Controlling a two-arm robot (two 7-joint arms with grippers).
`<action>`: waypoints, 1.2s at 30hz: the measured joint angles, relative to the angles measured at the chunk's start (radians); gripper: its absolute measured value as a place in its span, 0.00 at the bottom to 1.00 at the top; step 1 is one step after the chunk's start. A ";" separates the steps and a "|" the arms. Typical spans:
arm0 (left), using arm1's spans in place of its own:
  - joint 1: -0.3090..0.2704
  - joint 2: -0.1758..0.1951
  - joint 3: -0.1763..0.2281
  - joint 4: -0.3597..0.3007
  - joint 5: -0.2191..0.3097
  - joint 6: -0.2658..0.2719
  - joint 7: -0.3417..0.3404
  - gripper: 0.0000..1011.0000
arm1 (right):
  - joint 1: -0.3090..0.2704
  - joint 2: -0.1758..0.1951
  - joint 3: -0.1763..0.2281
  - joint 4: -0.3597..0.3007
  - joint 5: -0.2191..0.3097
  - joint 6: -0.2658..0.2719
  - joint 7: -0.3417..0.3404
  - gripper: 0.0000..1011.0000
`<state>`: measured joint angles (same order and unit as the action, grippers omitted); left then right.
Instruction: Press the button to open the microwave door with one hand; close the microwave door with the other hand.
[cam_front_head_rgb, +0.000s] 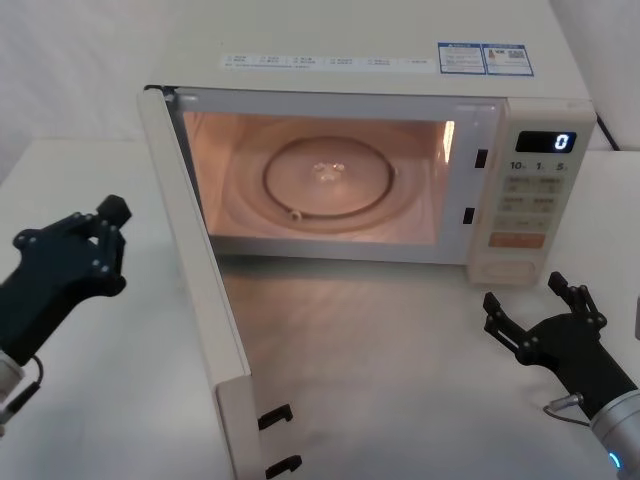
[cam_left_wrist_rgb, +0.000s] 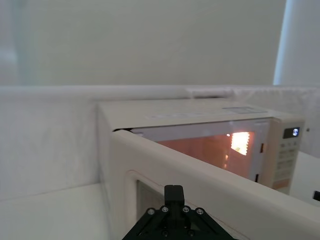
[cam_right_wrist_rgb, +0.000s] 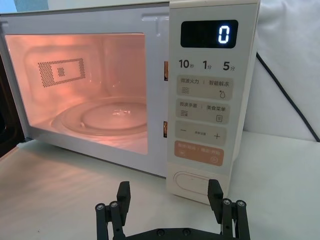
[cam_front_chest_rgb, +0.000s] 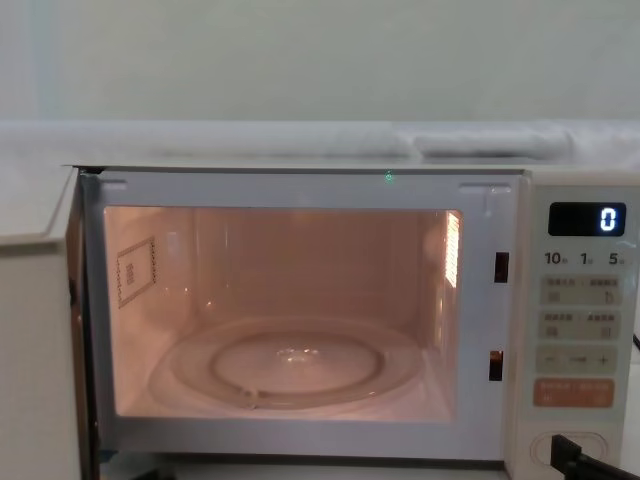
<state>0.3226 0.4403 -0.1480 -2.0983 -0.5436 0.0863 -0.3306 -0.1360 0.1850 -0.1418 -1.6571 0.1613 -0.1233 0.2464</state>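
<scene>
1 microwave door (cam_front_head_rgb: 195, 290) swung open, 1 button (cam_right_wrist_rgb: 192, 183), 2 grippers: right gripper (cam_front_head_rgb: 535, 310) spread, left gripper (cam_front_head_rgb: 100, 240) maybe shut

The door (cam_front_head_rgb: 195, 290) swings wide open and sticks out toward the table's (cam_front_head_rgb: 400, 380) front edge like a wall. The left gripper (cam_front_head_rgb: 95, 245) is on its outer side, with bare table around it. The table in front of the oven's lit inside (cam_front_head_rgb: 325, 180) is bare. The right gripper (cam_front_head_rgb: 535, 310), fingers spread, has a free path to the button (cam_right_wrist_rgb: 192, 181).
</scene>
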 joint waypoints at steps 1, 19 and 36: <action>0.000 0.000 0.000 0.000 0.000 0.000 0.000 0.00 | 0.000 0.000 0.000 0.000 0.000 0.000 0.000 0.99; -0.126 0.054 0.144 0.059 -0.024 0.011 -0.029 0.00 | 0.000 0.000 0.000 0.000 0.000 0.000 0.000 0.99; -0.343 0.045 0.311 0.152 -0.051 0.026 -0.055 0.00 | 0.000 0.000 0.000 0.000 0.000 0.000 0.000 0.99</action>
<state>-0.0199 0.4857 0.1634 -1.9459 -0.5949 0.1123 -0.3855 -0.1360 0.1851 -0.1418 -1.6571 0.1613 -0.1232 0.2464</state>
